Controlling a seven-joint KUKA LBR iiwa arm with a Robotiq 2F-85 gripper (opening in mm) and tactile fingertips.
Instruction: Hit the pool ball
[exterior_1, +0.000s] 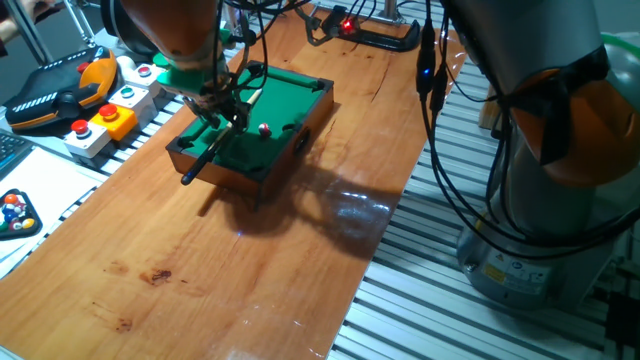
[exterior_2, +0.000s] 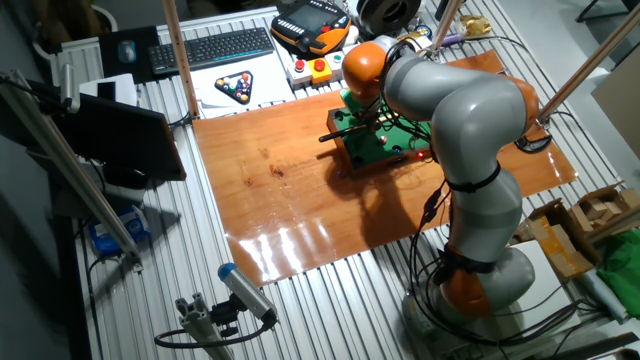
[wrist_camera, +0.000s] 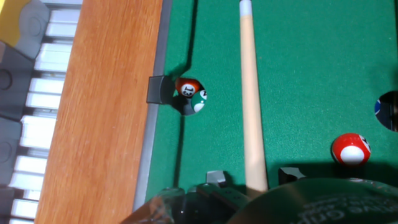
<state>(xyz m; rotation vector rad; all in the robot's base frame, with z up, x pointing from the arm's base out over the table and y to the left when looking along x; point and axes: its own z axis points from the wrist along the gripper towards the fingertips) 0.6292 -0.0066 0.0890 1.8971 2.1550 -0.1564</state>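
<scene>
A small pool table (exterior_1: 300, 95) with green felt and a brown wooden frame sits on a wide wooden board (exterior_1: 240, 260). The gripper (exterior_1: 222, 112) hangs over the table's near-left end and is closing on a cue stick (exterior_1: 208, 158), whose dark butt end sticks out past the table's rim toward the board. In the hand view the pale shaft of the cue (wrist_camera: 251, 93) runs straight up the felt from between the fingers, its white tip near the top edge of the picture.

The pool ball (exterior_1: 264, 129), dark red with a pale spot, lies on the felt near the middle of the table, just to one side of the cue and not touching it. In the hand view it sits low at the right (wrist_camera: 351, 149), beside the cue's shaft. Two more balls rest in a side pocket (wrist_camera: 188, 94) at the table's rail.

Off the board, beyond the table, lie a rack of coloured balls (exterior_2: 236, 88), a box with red and yellow buttons (exterior_1: 105, 120) and a keyboard (exterior_2: 210, 47).
</scene>
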